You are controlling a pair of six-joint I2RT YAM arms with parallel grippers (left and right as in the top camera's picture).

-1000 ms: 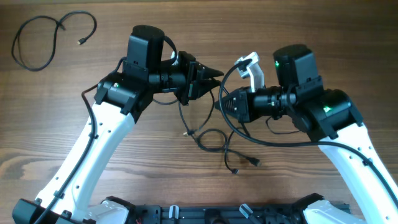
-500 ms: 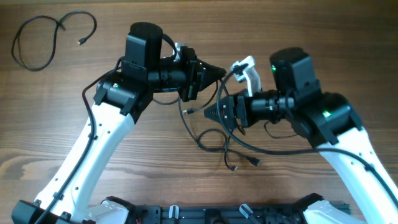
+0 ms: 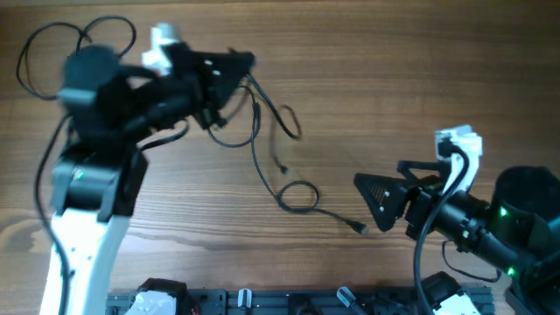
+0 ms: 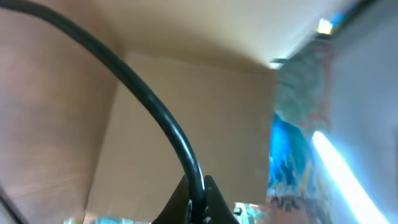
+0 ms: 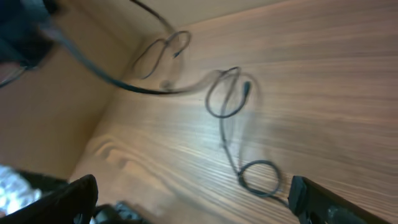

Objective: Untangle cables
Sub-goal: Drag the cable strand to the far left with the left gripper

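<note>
My left gripper (image 3: 243, 63) is at the upper left, shut on a thin black cable (image 3: 255, 140). That cable hangs in the air; another cable on the table has a small loop (image 3: 297, 194) and a plug end (image 3: 359, 227). A second strand curls beside it (image 3: 289, 122). In the left wrist view the cable (image 4: 155, 112) runs straight into the pinched fingertips of the left gripper (image 4: 198, 204). My right gripper (image 3: 374, 203) is at the lower right, open and empty, just right of the plug end. Its wrist view shows the right gripper (image 5: 193, 202) with fingers (image 5: 74, 199) wide apart and the cable loops (image 5: 261, 177) lying ahead.
A separate black cable (image 3: 35, 52) lies coiled at the far upper left corner, partly hidden by the left arm. Bare wooden table (image 3: 420, 79) stretches across the upper right. The arm bases sit along the front edge (image 3: 245, 302).
The left arm swung up and left, dragging the cable out with it. The right gripper opened, let go of the cable and pulled back to the lower right.
</note>
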